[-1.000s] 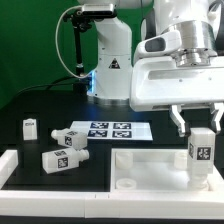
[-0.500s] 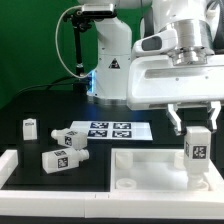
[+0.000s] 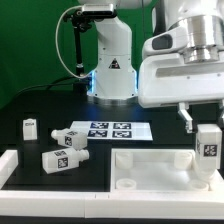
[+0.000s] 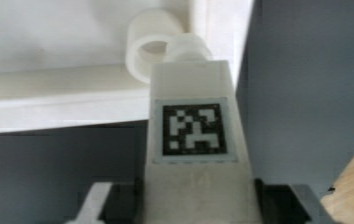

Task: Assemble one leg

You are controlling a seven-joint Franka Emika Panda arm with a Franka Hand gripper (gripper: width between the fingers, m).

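My gripper (image 3: 203, 128) is shut on a leg (image 3: 208, 151), a white block with a black-and-white tag, held upright over the far right end of the large white panel with round holes (image 3: 150, 170). In the wrist view the leg (image 4: 195, 120) fills the middle between the dark fingers (image 4: 275, 200), its tip pointing at a round hole (image 4: 153, 48) near the panel's (image 4: 67, 95) edge. Three more legs lie on the table: one end-on at the exterior view's left (image 3: 31, 127), and two lying sideways (image 3: 69, 138) (image 3: 60, 158).
The marker board (image 3: 110, 130) lies flat behind the panel. A white raised rim (image 3: 10, 165) borders the table at the exterior view's left and front. The robot's base (image 3: 112, 70) stands at the back.
My gripper with the leg has moved toward the exterior view's right, along the panel to its right end. The other legs have not moved.
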